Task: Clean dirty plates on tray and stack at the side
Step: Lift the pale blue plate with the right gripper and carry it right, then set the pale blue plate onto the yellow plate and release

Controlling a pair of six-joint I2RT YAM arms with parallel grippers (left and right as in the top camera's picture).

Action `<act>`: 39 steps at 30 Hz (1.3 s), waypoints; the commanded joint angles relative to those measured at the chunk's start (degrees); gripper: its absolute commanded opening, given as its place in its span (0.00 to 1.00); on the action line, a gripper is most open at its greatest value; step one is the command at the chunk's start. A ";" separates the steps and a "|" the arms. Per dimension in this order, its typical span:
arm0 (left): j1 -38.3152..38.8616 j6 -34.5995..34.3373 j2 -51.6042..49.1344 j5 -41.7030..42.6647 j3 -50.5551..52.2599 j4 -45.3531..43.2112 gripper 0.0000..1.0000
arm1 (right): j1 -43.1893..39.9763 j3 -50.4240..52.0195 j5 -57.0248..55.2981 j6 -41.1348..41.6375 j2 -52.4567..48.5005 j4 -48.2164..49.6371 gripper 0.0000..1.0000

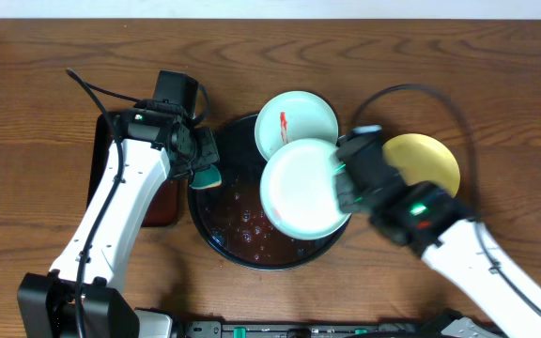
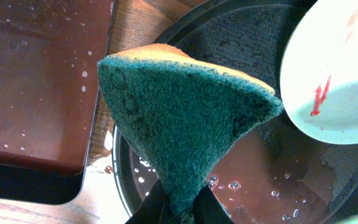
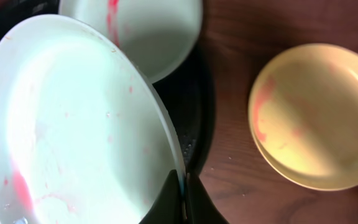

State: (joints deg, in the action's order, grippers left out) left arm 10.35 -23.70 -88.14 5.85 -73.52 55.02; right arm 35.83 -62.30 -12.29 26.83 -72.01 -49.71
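Note:
My right gripper point(image 1: 342, 178) is shut on the rim of a mint plate point(image 1: 301, 188), held tilted over the round black tray point(image 1: 216, 237). That plate point(image 3: 79, 124) shows faint pink smears, and my right fingers point(image 3: 183, 193) pinch its edge. A second mint plate point(image 1: 296, 122) with a red streak rests on the tray's far rim; it also shows in the left wrist view point(image 2: 334, 81). The yellow plate point(image 1: 425, 161) lies on the table right of the tray, faintly smeared point(image 3: 316, 115). My left gripper point(image 1: 205, 167) is shut on a green and yellow sponge point(image 2: 179, 118) over the tray's left side.
The tray holds brownish red water with bubbles point(image 2: 266, 174). A rectangular black tray point(image 2: 36, 87) with wet reddish bottom lies left of it point(image 1: 101, 169). Bare wood table surrounds them. Cables run from both arms across the far side.

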 commanded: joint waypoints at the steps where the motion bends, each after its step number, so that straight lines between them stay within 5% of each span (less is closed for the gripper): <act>1: -0.04 1.03 -0.17 -0.55 0.55 -0.07 0.08 | -10.86 -0.59 10.82 -3.58 1.09 -1.77 0.01; 11: -0.04 1.03 -2.05 -0.52 0.68 -0.09 0.07 | -39.74 0.39 14.75 -12.81 -1.16 -3.87 0.01; 30: -0.04 1.03 -2.12 -0.52 0.72 -0.24 0.07 | -53.81 10.56 15.17 -12.09 -12.00 11.23 0.01; 36: -0.04 1.01 -2.12 -0.52 0.72 -0.24 0.08 | -53.72 10.54 19.74 -13.07 -12.28 11.87 0.38; 39: -0.04 1.01 -2.12 -0.52 0.72 -0.24 0.08 | -53.16 9.92 23.87 -15.34 -12.26 11.56 0.43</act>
State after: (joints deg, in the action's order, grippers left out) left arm 10.35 -23.70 -89.82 5.85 -73.47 54.87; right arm -17.67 -51.94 6.24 13.82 -84.12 -38.02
